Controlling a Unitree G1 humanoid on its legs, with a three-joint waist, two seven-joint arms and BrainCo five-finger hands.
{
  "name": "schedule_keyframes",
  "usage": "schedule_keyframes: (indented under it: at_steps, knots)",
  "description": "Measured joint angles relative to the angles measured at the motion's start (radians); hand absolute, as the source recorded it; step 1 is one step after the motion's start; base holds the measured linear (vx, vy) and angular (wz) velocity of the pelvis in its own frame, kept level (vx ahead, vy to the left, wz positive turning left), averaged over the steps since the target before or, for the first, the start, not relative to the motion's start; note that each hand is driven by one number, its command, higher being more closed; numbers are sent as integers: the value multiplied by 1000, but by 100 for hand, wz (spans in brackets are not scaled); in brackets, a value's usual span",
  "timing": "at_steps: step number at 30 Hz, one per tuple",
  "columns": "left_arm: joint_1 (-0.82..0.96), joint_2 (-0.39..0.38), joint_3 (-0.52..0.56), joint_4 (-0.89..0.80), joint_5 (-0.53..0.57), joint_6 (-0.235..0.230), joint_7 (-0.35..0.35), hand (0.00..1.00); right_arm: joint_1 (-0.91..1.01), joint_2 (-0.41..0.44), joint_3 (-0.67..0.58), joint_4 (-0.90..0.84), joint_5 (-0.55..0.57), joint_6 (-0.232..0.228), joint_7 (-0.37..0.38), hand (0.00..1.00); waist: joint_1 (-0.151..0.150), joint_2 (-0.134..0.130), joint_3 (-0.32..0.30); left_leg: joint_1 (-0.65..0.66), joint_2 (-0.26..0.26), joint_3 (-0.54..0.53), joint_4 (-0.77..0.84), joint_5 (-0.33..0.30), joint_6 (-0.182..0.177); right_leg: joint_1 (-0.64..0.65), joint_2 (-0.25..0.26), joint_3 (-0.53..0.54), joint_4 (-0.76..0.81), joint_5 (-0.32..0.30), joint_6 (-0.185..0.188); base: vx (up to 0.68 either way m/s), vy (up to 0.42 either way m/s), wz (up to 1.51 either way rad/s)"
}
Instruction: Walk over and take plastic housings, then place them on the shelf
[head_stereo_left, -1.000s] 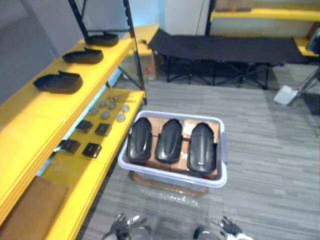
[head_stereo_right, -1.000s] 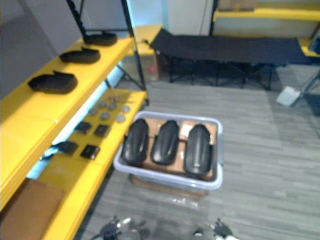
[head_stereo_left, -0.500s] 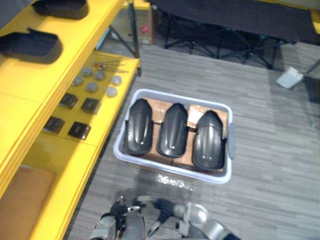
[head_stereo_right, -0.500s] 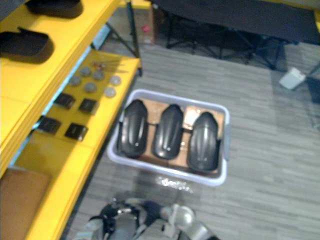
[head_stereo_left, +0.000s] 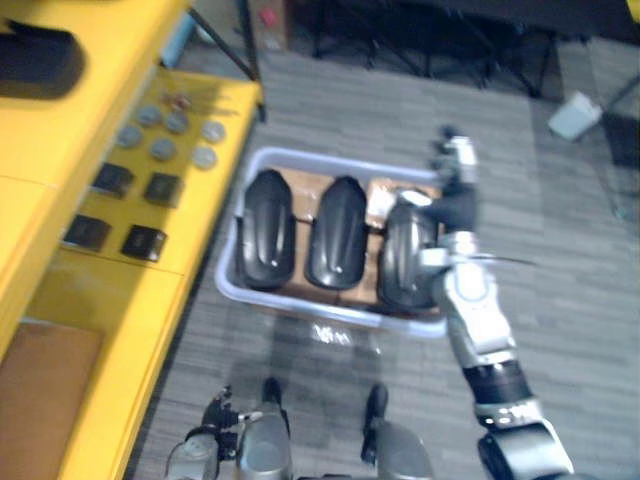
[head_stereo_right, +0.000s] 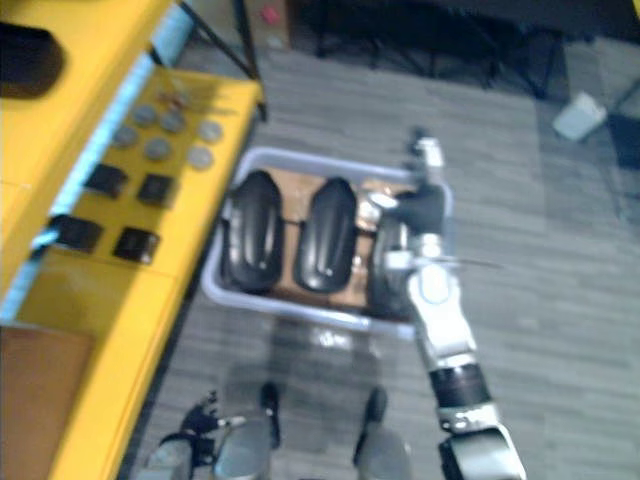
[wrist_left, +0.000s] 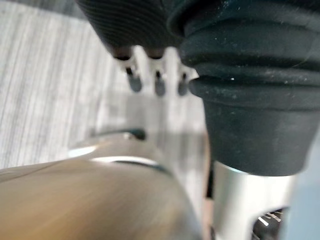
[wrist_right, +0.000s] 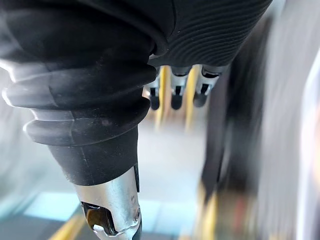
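Three black, rounded plastic housings (head_stereo_left: 337, 232) lie side by side in a pale plastic bin (head_stereo_left: 300, 304) on the grey floor (head_stereo_left: 570, 260), next to the yellow shelf (head_stereo_left: 110, 300). The right hand (head_stereo_left: 455, 188) hangs over the bin's right end with loose fingers and holds nothing. The left hand (wrist_left: 140, 25) hangs low, and its fingers are loose too.

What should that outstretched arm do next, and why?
Probably lower the right hand onto the rightmost housing and close around it. The hand is open and hovers over the bin beside that housing, holding nothing yet.
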Motion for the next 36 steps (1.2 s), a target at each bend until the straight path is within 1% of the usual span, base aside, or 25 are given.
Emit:
schedule_keyframes:
  at_steps: [2, 3, 5, 7, 8, 9, 11, 12, 14, 15, 17, 18, 20, 21, 22, 23, 25, 27, 31, 32, 36]
  knots:
    - [1, -1, -3, -23, -27, -6, 0, 0, 12, -15, -55, 0, 7, -4, -20, 0, -6, 0, 0, -28, 4, 0, 11, 0, 0, -25, 4, 1, 0, 5, -2, -37, -8, -5]
    - [1, -7, -4, -53, -28, -11, -1, 0, 22, -42, -100, 4, 8, -17, -43, 0, -10, 0, 1, -54, 7, -1, 22, 0, 0, -46, 8, 3, -2, 12, -3, 2, -5, -7]
    - [0, -27, -6, -78, -27, -12, -2, 0, 22, -77, -119, 34, -7, -36, -74, 0, -10, -1, 2, -72, 10, -2, 32, 0, 0, -58, 10, 6, -3, 16, -3, 5, -2, -2]
    - [-2, -50, -12, -94, -28, -18, -2, 0, -7, -114, -120, 124, -25, -37, -115, 0, -6, -1, 2, -88, 14, -7, 54, -8, 1, -61, 13, 4, -4, 16, -2, -3, 7, 5]
    - [-3, -49, -16, -100, -26, -18, -1, 0, -23, -122, -121, 160, -23, -38, -125, 0, -5, -1, 2, -97, 16, -10, 63, -11, 1, -64, 15, 3, -4, 16, -2, -39, 5, 6]
    - [-10, -41, -30, -102, -29, -19, 0, 0, -65, -147, -127, 248, -19, -40, -156, 0, -4, 1, 2, -127, 17, -28, 78, -16, 1, -81, 17, -5, -3, 19, -1, -52, 4, 13]
    - [-20, -40, -33, -102, -44, -18, 2, 0, -94, -178, -133, 336, -11, -40, -173, 0, -2, 4, 4, -163, 13, -45, 90, -17, 2, -103, 16, -16, -2, 24, -1, -51, 11, 17]
    - [-26, -40, -34, -101, -54, -17, 5, 0, -106, -194, -134, 386, -9, -39, -177, 0, 4, 7, 5, -177, 10, -54, 94, -17, 2, -111, 16, -21, -2, 25, 0, -42, 22, 21]
    - [-33, -42, -33, -101, -67, -17, 15, 0, -133, -229, -134, 517, 28, -36, -176, 0, 22, 17, 11, -186, -2, -72, 96, -14, 6, -108, 8, -37, -2, 26, 1, -31, 22, 24]
    - [-34, -45, -33, -101, -67, -17, 16, 0, -144, -239, -133, 548, 30, -36, -175, 0, 24, 22, 13, -187, -6, -79, 95, -13, 7, -107, 5, -40, -2, 26, 1, -16, 22, 24]
    - [-37, -52, -33, -100, -93, -17, 21, 0, -204, -295, -129, 654, 73, -36, -160, 0, 27, 47, 23, -207, -22, -102, 97, -10, 12, -109, -5, -60, -1, 26, 2, -30, 34, 30]
    - [-39, -53, -33, -99, -96, -17, 21, 0, -214, -313, -128, 676, 79, -36, -149, 0, 28, 55, 27, -213, -27, -111, 97, -8, 14, -109, -7, -68, -1, 26, 2, -37, 34, 34]
    - [-40, -49, -32, -89, -93, -17, 22, 0, -254, -369, -124, 764, 114, -34, -112, 0, 42, 82, 41, -222, -40, -122, 93, 1, 23, -114, -18, -83, 2, 26, 3, -28, 25, 22]
    - [-41, -49, -33, -81, -80, -17, 24, 0, -263, -377, -123, 779, 124, -34, -99, 0, 46, 91, 45, -222, -41, -122, 94, 1, 23, -114, -20, -84, 5, 26, 3, -19, 24, 9]
    - [-38, -49, -36, -65, -27, -17, 32, 0, -280, -389, -111, 806, 161, -34, -68, 0, 50, 104, 50, -222, -46, -125, 93, 3, 26, -115, -24, -87, 10, 25, 4, -18, 24, 10]
    - [-37, -49, -39, -44, -1, -18, 38, 0, -294, -393, -88, 826, 183, -34, -42, 0, 51, 111, 51, -228, -52, -128, 93, 5, 28, -120, -29, -91, 13, 23, 7, -18, 23, 10]
    - [-37, -48, -50, -36, 43, -17, 45, 0, -318, -393, -52, 851, 184, -33, -14, 0, 53, 117, 51, -242, -59, -139, 93, 10, 29, -129, -33, -96, 15, 23, 8, -14, 16, 11]
    - [-36, -45, -69, -36, 63, -19, 66, 0, -342, -393, -19, 866, 183, -30, 17, 0, 62, 117, 50, -243, -63, -140, 93, 11, 31, -130, -37, -97, 16, 23, 8, -18, 15, 7]
    - [-36, -39, -75, -37, 61, -20, 89, 0, -379, -394, 0, 867, 180, -21, 54, 0, 70, 117, 50, -243, -70, -140, 92, 13, 34, -131, -44, -98, 20, 22, 8, -8, 4, 1]
    - [-36, -40, -75, -37, 61, -21, 90, 0, -381, -394, 5, 867, 177, -13, 69, 0, 74, 117, 50, -244, -72, -141, 92, 15, 36, -132, -47, -100, 23, 21, 10, -31, 11, 5]
    - [-36, -41, -78, -36, 61, -35, 103, 0, -387, -394, 36, 867, 151, 0, 98, 0, 74, 118, 50, -257, -81, -148, 92, 19, 41, -142, -55, -115, 32, 19, 13, -33, 11, 8]
